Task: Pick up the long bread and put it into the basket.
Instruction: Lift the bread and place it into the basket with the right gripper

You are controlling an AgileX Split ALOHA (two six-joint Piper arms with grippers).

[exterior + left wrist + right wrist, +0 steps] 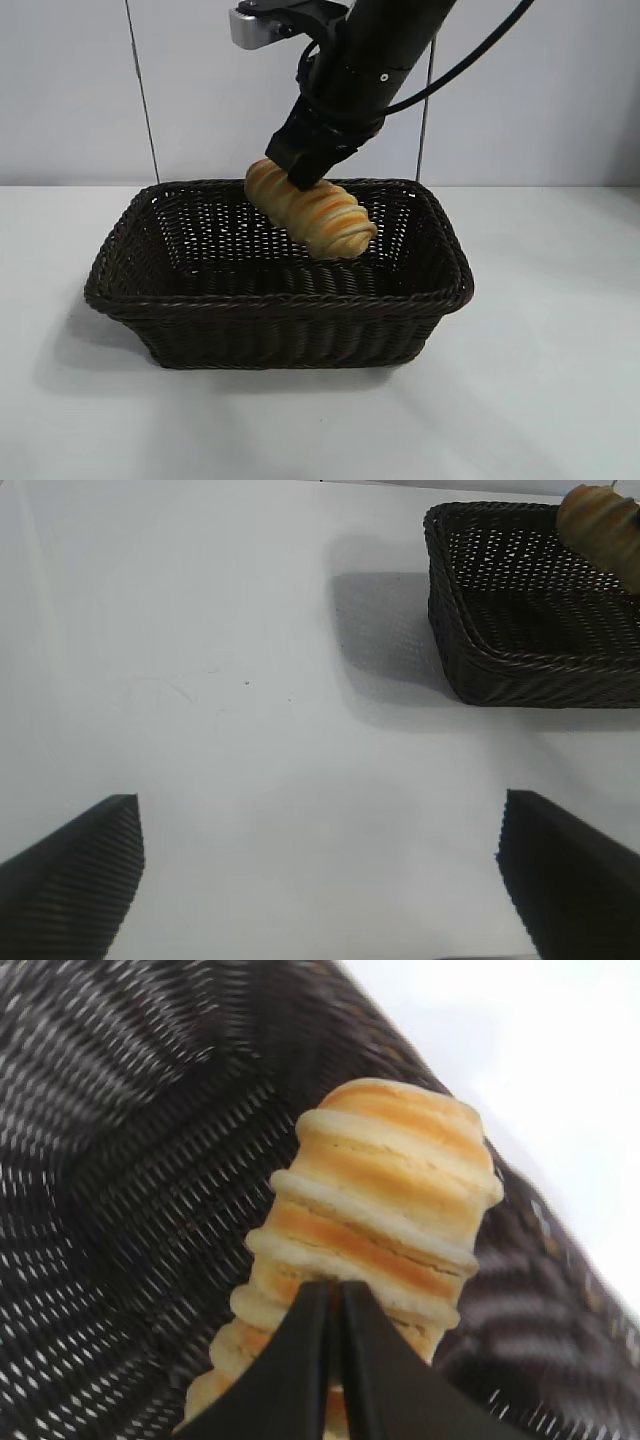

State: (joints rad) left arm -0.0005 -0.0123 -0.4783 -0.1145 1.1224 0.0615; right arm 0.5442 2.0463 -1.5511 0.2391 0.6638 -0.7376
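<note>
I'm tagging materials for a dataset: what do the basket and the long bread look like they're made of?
The basket: dark brown woven wicker or rattan-like strands, slightly glossy, with open weave gaps and a braided rim. The long bread, held in the right gripper: looks like a moulded replica, foam or plastic perhaps; matte, evenly ridged orange and cream bands. Real bread can't be excluded.

White table (560,400), matte, smooth. Faint scuffs and small dark specks on its surface in the left wrist view. Soft grey shadows lie on it. Behind it, a plain pale wall (60,90). Two thin dark rods (143,95) stand upright against the wall, well apart.
</note>
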